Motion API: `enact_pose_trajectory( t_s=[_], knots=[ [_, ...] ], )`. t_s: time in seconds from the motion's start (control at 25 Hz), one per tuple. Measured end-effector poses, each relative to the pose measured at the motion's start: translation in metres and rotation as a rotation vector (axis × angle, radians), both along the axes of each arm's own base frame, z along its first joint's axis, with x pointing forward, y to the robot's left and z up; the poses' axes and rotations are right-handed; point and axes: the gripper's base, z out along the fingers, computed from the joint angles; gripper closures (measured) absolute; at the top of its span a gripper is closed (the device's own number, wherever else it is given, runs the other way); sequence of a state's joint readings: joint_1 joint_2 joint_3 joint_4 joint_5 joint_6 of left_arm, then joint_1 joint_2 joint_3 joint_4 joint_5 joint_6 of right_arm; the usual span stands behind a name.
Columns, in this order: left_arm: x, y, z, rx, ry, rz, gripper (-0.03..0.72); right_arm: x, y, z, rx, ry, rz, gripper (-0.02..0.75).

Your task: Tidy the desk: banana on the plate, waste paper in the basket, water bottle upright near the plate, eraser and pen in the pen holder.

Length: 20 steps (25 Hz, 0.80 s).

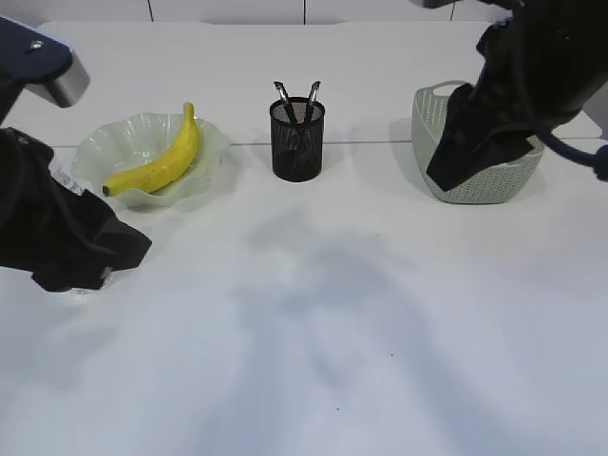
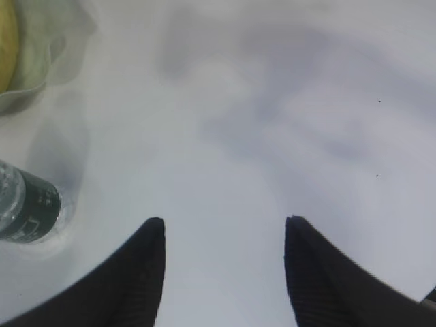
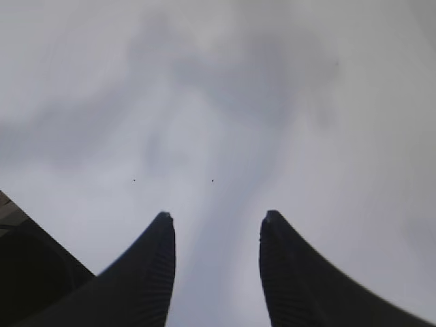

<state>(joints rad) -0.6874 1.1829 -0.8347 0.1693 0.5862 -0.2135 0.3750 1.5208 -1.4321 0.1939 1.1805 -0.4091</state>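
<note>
- Left end effector (image 2: 225,228) stands apart, holding nothing, above bare desk (image 2: 272,136).
- Bottle (image 2: 24,204) stands just to its left, on the desk, untouched.
- Banana (image 1: 157,161) lies on the plate (image 1: 114,142), just beyond the left end effector.
- Holder (image 1: 296,142) with two pens (image 1: 285,100) sits between the arms.
- Right end effector (image 3: 216,221) is empty, fingers apart; the basket (image 1: 432,133) is behind its arm.
</note>
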Motion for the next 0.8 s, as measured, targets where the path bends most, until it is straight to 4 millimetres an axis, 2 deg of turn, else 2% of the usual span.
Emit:
enact_pose_trajectory(
  t_s=[0.48, 0.8],
  knots=[
    [-0.027, 0.026, 0.018, 0.012, 0.068, 0.098, 0.286, -0.04, -0.019, 0.044, 0.057, -0.057, -0.151, 0.425],
    [-0.055, 0.052, 0.038, -0.011, 0.05, 0.127, 0.286, -0.087, -0.043, 0.081, 0.104, -0.197, -0.23, 0.424]
  ],
)
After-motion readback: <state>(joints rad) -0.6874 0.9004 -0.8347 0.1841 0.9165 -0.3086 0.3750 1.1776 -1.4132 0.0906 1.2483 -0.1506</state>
